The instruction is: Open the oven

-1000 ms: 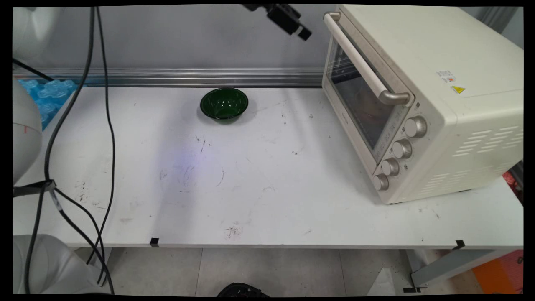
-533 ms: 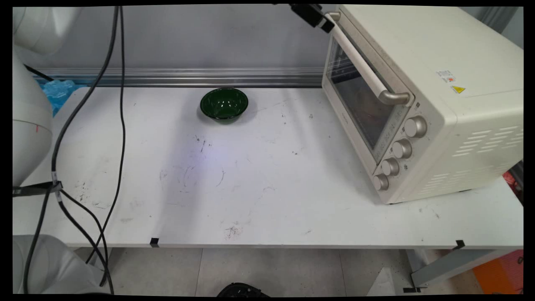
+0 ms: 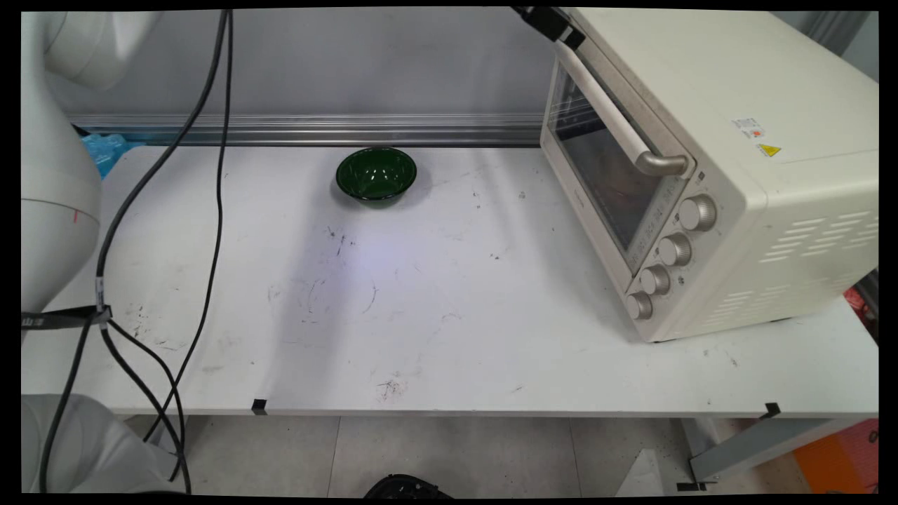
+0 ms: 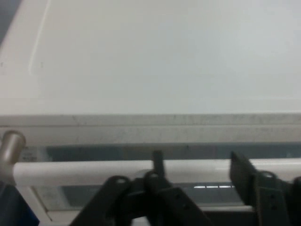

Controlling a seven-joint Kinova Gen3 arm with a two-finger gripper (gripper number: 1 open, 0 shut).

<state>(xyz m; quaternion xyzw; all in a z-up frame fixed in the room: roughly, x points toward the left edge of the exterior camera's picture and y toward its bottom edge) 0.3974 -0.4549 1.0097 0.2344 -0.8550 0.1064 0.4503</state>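
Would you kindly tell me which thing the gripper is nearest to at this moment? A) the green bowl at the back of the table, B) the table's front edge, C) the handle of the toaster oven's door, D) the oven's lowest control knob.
C: the gripper sits right at the toaster oven's door handle, its fingers at the white bar, far from the green bowl.

This looks like a robot lab rather than a kitchen. A scuffed white table (image 3: 449,330) stands against a bare grey wall (image 3: 351,63) with a metal rail (image 3: 309,130). Black cables (image 3: 210,210) hang over it, and a toaster oven (image 3: 722,175) sits on top.
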